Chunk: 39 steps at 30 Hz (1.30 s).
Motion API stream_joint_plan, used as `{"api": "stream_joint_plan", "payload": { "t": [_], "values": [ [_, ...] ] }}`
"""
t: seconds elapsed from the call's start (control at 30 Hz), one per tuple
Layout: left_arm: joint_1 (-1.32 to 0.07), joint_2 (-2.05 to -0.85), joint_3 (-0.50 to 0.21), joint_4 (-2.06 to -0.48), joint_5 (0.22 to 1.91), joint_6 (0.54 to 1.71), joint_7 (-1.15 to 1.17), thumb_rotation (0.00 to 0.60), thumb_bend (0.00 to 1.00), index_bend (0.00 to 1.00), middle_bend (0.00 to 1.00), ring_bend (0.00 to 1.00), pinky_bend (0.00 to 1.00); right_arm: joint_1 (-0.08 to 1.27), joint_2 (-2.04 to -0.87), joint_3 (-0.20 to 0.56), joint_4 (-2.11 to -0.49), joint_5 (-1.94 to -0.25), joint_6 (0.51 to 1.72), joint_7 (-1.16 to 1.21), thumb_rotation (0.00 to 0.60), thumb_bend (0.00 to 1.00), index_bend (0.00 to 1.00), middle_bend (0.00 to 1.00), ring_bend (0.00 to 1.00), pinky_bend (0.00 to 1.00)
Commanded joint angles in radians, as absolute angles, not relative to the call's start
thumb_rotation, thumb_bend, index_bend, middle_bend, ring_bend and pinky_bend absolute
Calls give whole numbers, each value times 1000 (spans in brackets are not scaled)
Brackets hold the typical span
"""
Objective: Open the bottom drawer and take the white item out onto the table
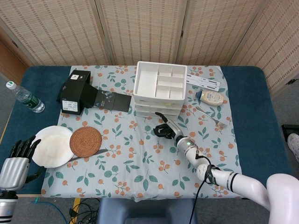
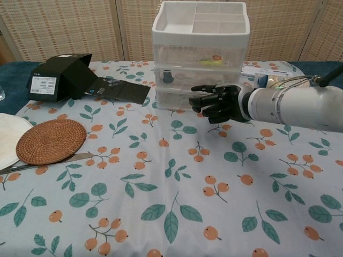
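Note:
The white three-drawer unit (image 1: pixel 159 91) stands at the back middle of the floral cloth, with a compartment tray on top. Its bottom drawer (image 2: pixel 179 99) is closed, and its cloudy front hides what lies inside. My right hand (image 2: pixel 217 103) hovers right in front of that drawer's right half, low over the cloth. One finger reaches left and the others are loosely bent, holding nothing. In the head view the right hand (image 1: pixel 166 129) sits just before the unit's front. My left hand (image 1: pixel 16 161) hangs off the table's near left corner, fingers spread and empty.
A black box (image 1: pixel 74 91) with an open flap lies left of the unit. Near the left front are a plate (image 1: pixel 52 146), a woven coaster (image 1: pixel 86 142) and a knife (image 1: pixel 88 155). A water bottle (image 1: pixel 25 98) lies far left. A fork (image 1: pixel 212 117) and a tube (image 1: pixel 212 97) lie right.

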<state>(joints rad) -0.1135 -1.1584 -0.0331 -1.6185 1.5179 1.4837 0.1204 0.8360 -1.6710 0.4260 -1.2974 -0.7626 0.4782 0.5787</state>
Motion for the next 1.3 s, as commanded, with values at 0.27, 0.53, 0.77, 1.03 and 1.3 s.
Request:
{"api": "stream_joint_plan", "payload": {
  "t": [0.27,0.53,0.77,1.03,1.3],
  "values": [
    [-115,-1159,-33,-1620,1516,1479,124,600,255,98,72,101,63,829,-1687,440,-1276,-772,494,570,600,509,0,739,932,1000],
    [-113,-1154,-34,-1626,1510,1479,132,600,255,98,72,101,63,847,-1721,457,-1217,-782,463,575,600,512,0,739,932,1000],
    [-112,-1153,-34,-1628,1507,1480,135,600,255,98,72,101,63,846,-1739,467,-1195,-814,454,582,600,536,0,739,932,1000],
    [-113,-1153,-35,-1627,1506,1478,137,600,255,98,72,101,63,834,-1749,481,-1190,-853,461,596,600,538,0,739,932,1000],
    [-113,-1154,-35,-1628,1503,1474,141,600,255,98,72,101,63,845,-1758,490,-1170,-866,443,601,600,541,0,739,932,1000]
  ]
}}
